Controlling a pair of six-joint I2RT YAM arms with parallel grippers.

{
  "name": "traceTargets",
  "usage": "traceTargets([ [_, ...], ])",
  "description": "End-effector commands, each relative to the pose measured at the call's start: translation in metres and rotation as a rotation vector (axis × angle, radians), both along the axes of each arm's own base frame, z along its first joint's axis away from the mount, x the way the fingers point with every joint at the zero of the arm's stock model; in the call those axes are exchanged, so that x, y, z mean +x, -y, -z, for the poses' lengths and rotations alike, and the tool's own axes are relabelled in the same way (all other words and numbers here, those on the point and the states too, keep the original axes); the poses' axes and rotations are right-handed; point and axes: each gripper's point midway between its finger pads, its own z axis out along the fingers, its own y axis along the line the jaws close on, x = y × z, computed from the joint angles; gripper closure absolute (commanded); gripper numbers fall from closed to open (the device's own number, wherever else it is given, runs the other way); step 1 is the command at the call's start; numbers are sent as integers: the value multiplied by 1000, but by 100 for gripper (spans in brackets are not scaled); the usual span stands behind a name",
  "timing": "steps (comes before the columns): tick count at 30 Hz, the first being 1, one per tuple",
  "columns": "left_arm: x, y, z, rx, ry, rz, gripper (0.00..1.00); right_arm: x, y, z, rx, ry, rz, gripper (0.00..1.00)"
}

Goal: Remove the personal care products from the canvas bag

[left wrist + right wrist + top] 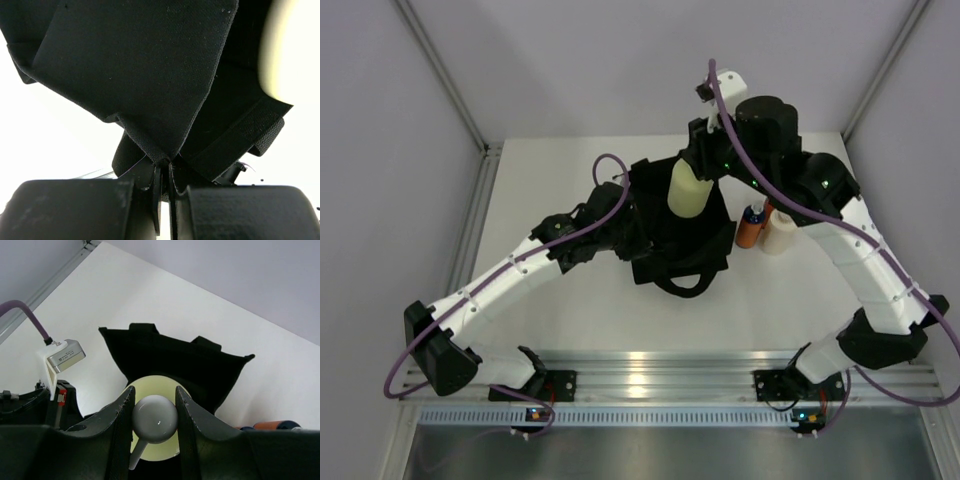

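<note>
Right gripper point(154, 394) is closest to the lens. Its jaws are nearly closed and pinch the white cap point(155, 419) of the pale yellow-green bottle point(150, 384), one finger on each side. From the top view that bottle point(688, 188) hangs over the far half of the canvas bag point(680, 250). I can't tell whether its base is clear of the bag's opening.

Left gripper point(164, 167) is fully closed, with a fold of the bag's black fabric point(125, 65) nipped between its fingers at the bag's left side.

I can't read print on any bottle. The tag on the left arm's camera box point(65, 355) is too small to read.

An orange bottle point(751, 228) with a dark cap and a cream-white cylinder point(780, 232) stand on the table point(570, 310) just right of the bag, side by side. The right arm's forearm point(850, 250) runs past them on the bag's right. A loop handle point(682, 285) lies at the bag's near edge.
</note>
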Motion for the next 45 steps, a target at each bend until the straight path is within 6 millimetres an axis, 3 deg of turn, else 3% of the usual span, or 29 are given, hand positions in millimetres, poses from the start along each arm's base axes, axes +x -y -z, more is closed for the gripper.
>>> traceTargets([
  [1,6,-2,-17,-31,45,-26,100,-25,30,-104,221,235,37,100],
  [9,7,-2,-27,-52,61,-37,99,-22,96,-125,226,312,327,100],
  [11,13,-4,-32,-46,83,-62,95,-23,112,-127,209,328,394,100],
  [18,17,-4,-39,-50,103,-73,94,-21,153,-117,157,334,585,100],
  [20,17,-4,-41,-55,106,-77,94,-21,174,-110,131,331,689,100],
  [21,18,-4,-42,-54,109,-78,94,-19,178,-98,124,312,725,100],
  [23,18,-5,-45,-58,114,-79,94,-23,207,-87,142,303,832,100],
  [24,18,-5,-46,-59,117,-81,94,-18,210,-66,140,269,864,100],
  [25,18,-5,-49,-64,123,-83,94,-18,222,-57,148,259,904,100],
  [29,19,-7,-51,-64,130,-90,94,-27,242,-12,139,210,945,100],
  [33,18,-9,-50,-61,133,-95,94,-32,251,11,181,218,948,100],
  [34,18,-9,-49,-61,129,-97,94,-35,252,27,172,207,939,100],
  [36,16,-11,-47,-63,125,-102,94,-36,252,40,190,216,929,100],
  [37,16,-12,-46,-62,122,-109,94,-40,253,33,256,259,911,100],
  [38,16,-13,-45,-62,120,-112,94,-35,249,59,221,238,898,100],
  [45,13,-20,-46,-66,127,-136,93,-32,239,117,266,266,826,100],
])
